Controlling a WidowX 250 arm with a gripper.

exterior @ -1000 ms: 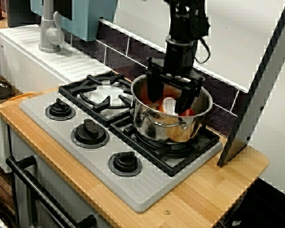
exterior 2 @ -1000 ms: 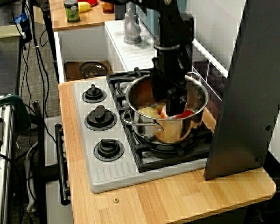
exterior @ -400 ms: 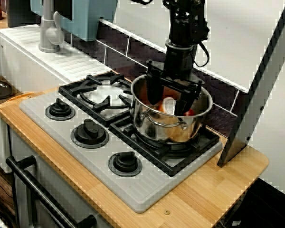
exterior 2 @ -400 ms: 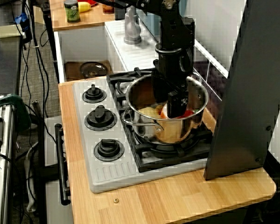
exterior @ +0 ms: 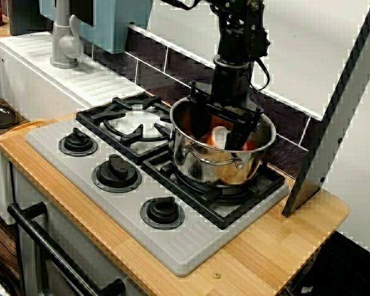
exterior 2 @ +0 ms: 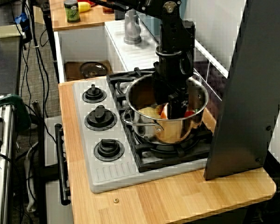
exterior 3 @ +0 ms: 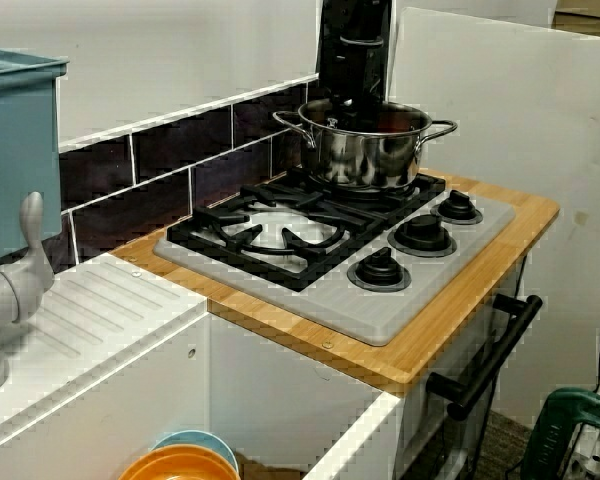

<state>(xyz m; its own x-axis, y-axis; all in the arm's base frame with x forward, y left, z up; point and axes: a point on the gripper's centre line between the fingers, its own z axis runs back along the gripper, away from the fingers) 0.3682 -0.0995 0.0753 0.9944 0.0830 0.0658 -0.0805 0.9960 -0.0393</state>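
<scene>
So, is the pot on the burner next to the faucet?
No, the pot sits on the burner farther from the faucet.

Three cameras ring the pot (exterior: 200, 161). The front view stands close, off the pot's knob side and a little raised, facing the tiles (exterior: 153, 69) behind the pot, which sits mid-frame. The high view hangs further back, past the pot's end of the stove (exterior 2: 107, 172), and looks steeply down along it toward the faucet (exterior 2: 132, 28) beyond the pot, with floor and cables on the pot's knob side. The low view looks the opposite way from the faucet end, from above the pot's rim, along the tiles, and the pot is far and small there. All three share the pot, the burners and the knobs (exterior: 116, 174).
</scene>
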